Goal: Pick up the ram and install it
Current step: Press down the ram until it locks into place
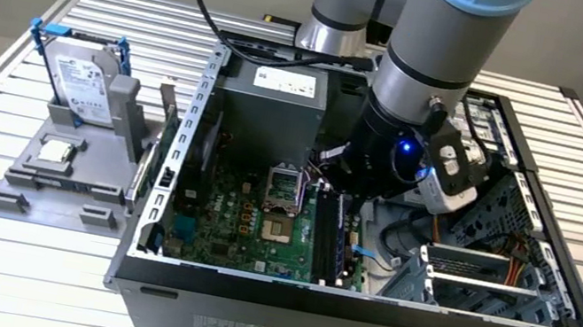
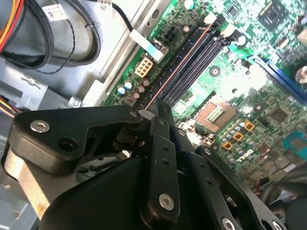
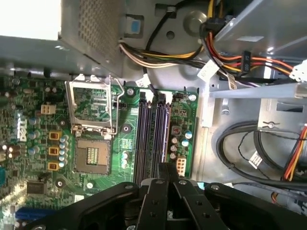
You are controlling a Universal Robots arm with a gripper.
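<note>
The ram point(image 2: 180, 67) is a long thin stick standing on edge in one of the black memory slots on the green motherboard point(image 1: 246, 218). It also shows in the first wrist view point(image 3: 162, 134) and in the exterior view point(image 1: 326, 234). My gripper point(image 1: 336, 188) reaches down into the open computer case point(image 1: 362, 307). In both wrist views its black fingers point(image 2: 154, 111) point(image 3: 166, 166) are pressed together over the near end of the ram's top edge. The empty processor socket point(image 3: 91, 155) lies beside the slots.
On the exterior view's left, a grey holder point(image 1: 58, 194) carries a silver hard drive with blue rails point(image 1: 83, 86) and a small square processor chip point(image 1: 56, 149). Bundled cables point(image 3: 249, 62) and drive bays point(image 1: 488, 270) crowd the case beside the slots. A power supply point(image 1: 279, 98) sits at the back.
</note>
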